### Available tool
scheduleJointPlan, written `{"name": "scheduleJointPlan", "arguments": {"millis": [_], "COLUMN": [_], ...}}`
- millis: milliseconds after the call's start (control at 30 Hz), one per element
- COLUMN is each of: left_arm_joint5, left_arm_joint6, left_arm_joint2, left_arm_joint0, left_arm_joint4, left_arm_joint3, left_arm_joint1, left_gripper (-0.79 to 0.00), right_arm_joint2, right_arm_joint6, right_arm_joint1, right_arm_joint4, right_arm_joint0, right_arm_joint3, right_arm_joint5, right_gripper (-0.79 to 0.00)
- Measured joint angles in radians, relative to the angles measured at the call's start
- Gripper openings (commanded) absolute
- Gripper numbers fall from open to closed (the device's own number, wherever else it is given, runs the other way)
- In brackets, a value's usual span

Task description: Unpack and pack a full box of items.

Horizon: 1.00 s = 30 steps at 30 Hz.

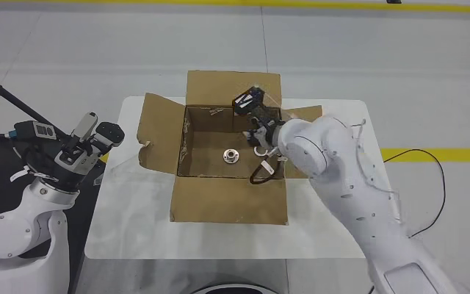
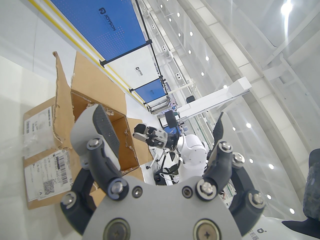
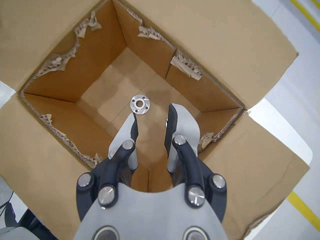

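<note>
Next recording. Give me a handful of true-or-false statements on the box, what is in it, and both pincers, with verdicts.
1. The cardboard box stands with its flaps folded open. True.
2. A round metal disc lies on the box floor. True.
3. The right pincer is shut on the disc. False: it is open, apart from the disc, and holds nothing.
4. The left pincer grips a package. False: it is open and empty, off to one side of the box.
5. The box is packed to the brim. False: its floor is mostly bare, with the disc on it.
</note>
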Motion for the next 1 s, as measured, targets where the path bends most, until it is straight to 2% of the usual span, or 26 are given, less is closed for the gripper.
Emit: {"name": "scheduleJointPlan", "arguments": {"millis": [200, 300, 467, 633, 1000], "left_arm_joint5": [0.0, 0.0, 0.0, 0.0, 0.0], "left_arm_joint6": [0.0, 0.0, 0.0, 0.0, 0.0], "left_arm_joint2": [0.0, 0.0, 0.0, 0.0, 0.0], "left_arm_joint0": [0.0, 0.0, 0.0, 0.0, 0.0], "left_arm_joint4": [0.0, 0.0, 0.0, 0.0, 0.0], "left_arm_joint3": [0.0, 0.0, 0.0, 0.0, 0.0], "left_arm_joint1": [0.0, 0.0, 0.0, 0.0, 0.0], "left_gripper": [0.0, 0.0, 0.0, 0.0, 0.0], "right_arm_joint2": [-0.084, -0.11, -0.152, -0.188, -0.243], "right_arm_joint6": [0.014, 0.011, 0.014, 0.019, -0.015], "right_arm_joint1": [-0.028, -0.039, -0.059, -0.08, -0.128], "right_arm_joint4": [-0.034, -0.038, -0.046, -0.058, -0.054], "right_arm_joint0": [0.051, 0.075, 0.105, 0.133, 0.176], "right_arm_joint3": [0.142, 0.201, 0.274, 0.336, 0.505], "right_arm_joint5": [0.031, 0.024, 0.01, 0.011, 0.007], "right_gripper": [-0.511, -0.594, -0.659, -0.785, -0.785]}}
